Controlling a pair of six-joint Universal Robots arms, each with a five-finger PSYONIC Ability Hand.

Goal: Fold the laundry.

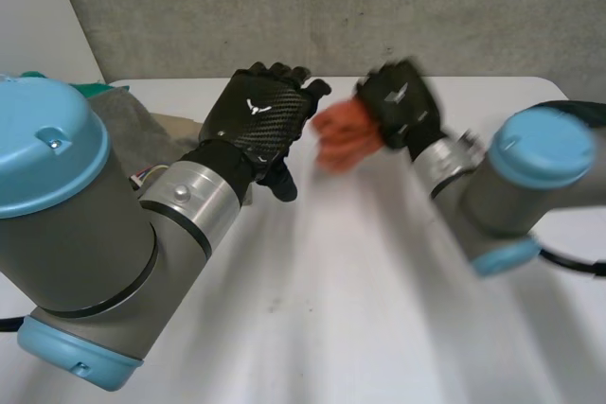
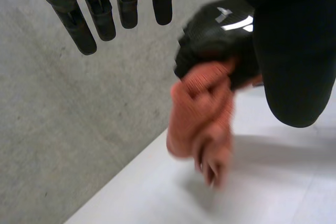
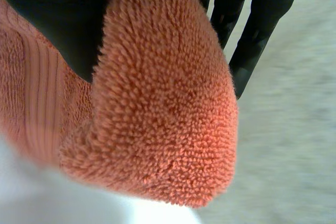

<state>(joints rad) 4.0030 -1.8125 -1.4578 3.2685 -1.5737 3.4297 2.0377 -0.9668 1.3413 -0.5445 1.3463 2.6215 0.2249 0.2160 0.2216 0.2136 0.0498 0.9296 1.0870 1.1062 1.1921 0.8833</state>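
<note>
An orange terry towel (image 1: pixel 339 134) hangs bunched above the white table (image 1: pixel 360 281), near its back middle. My right hand (image 1: pixel 402 101) is shut on the towel's upper part; in the right wrist view the thumb (image 3: pixel 58 19) presses into the towel (image 3: pixel 157 114), which bulges over it. My left hand (image 1: pixel 256 115) is open just left of the towel, its fingers straight and nothing in it. In the left wrist view, the towel (image 2: pixel 202 114) dangles from my right hand (image 2: pixel 215 35) beyond my left fingers (image 2: pixel 100 9), clear of the tabletop.
A heap of other laundry lies at the back left of the table: grey and tan cloth (image 1: pixel 142 125) with a bit of green cloth (image 1: pixel 95 89) behind it. A grey wall runs close behind the table's far edge.
</note>
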